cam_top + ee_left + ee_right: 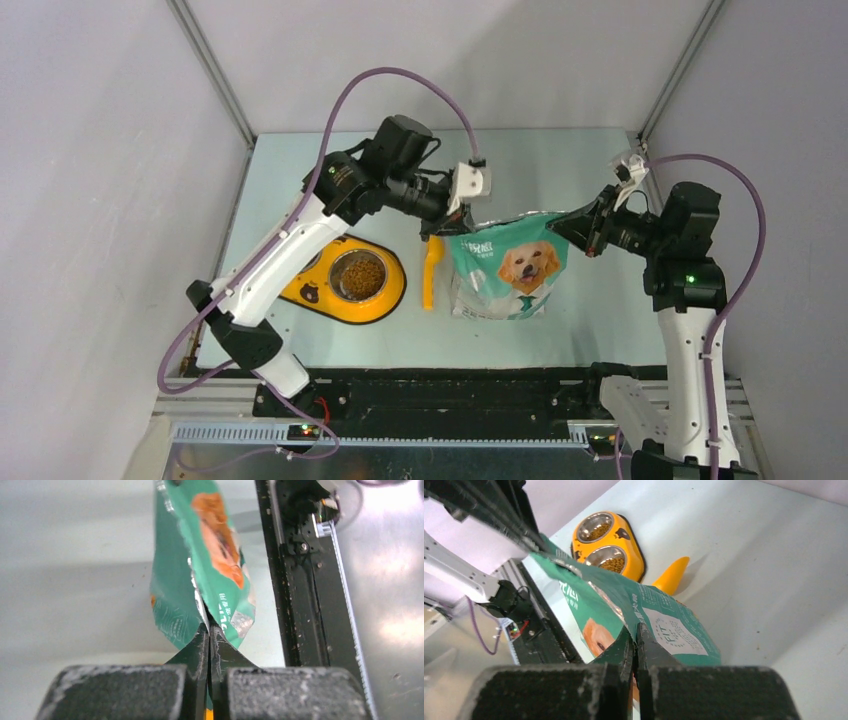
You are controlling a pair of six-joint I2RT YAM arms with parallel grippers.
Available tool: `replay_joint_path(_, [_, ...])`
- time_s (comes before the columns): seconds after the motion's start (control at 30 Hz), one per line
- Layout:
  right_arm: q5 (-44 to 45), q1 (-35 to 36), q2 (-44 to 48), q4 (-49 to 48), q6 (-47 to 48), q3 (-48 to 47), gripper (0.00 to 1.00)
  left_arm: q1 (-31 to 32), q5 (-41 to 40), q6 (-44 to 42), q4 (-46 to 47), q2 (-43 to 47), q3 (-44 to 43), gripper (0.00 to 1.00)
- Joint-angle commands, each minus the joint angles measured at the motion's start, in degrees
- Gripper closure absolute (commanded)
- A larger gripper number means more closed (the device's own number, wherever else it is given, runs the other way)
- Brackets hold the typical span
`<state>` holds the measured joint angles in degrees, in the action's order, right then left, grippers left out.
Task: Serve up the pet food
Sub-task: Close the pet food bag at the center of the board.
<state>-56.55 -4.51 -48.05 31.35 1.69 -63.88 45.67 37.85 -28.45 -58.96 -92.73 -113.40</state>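
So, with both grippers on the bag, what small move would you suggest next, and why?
Probably lift both grippers a little, together, keeping the bag's top edge level. The left gripper and the right gripper are each shut on a top corner of the bag, which sits beside the orange scoop. Pet food already lies in the bowl, so I would not tip the bag yet.

You have the green-and-white dog-picture food bag near the middle of the pale desk. Just left of the bag lies the orange plastic scoop. Further left sits the yellow two-bowl plastic feeder, with brown kibble pellets in its bowls. The left gripper pinches the bag's upper left corner, and the right gripper pinches its upper right.
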Motion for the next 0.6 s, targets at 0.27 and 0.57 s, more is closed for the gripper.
replay_joint_path(0.27, [-26.74,-8.77,-6.61,-25.49,4.29,-3.65,1.0,10.57,8.65,-26.02,-26.89,5.13,3.63,1.0])
replay_joint_path(0.57, [-34.48,-11.17,-5.27,-7.44,28.1,-3.68,0.74,10.42,1.67,-4.91,-9.02,6.29,4.9,1.0])
